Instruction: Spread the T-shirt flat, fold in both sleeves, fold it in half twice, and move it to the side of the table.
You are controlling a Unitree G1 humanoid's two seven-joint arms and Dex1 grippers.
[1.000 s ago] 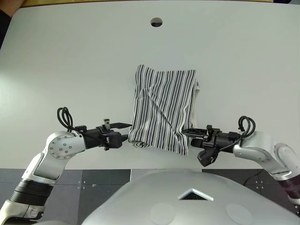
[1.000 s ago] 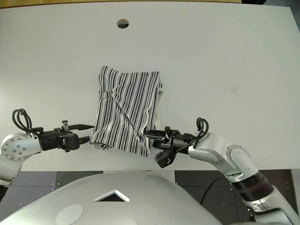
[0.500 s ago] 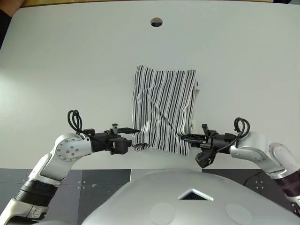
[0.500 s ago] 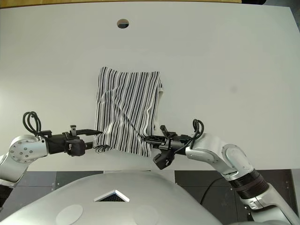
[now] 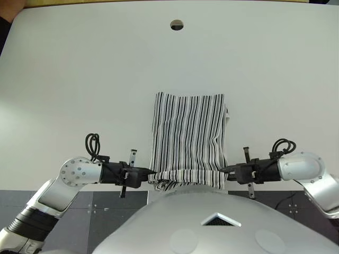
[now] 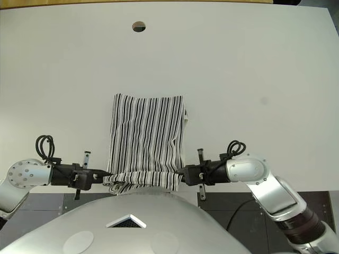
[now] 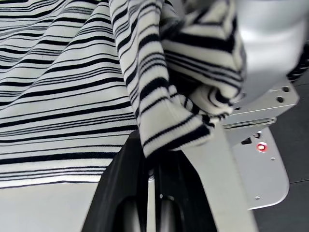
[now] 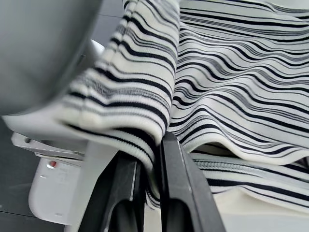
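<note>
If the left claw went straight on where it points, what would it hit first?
The left gripper pinches the T-shirt at its near edge, so cloth first; beyond, the table top just under it.

You look down on a big white table (image 5: 79, 79). It has a small round hole (image 5: 177, 25) near its far edge. Past that edge you can see a thin yellow strip (image 5: 159, 2). Below the near edge, the floor (image 5: 100, 200) is made of dark grey squares.
</note>
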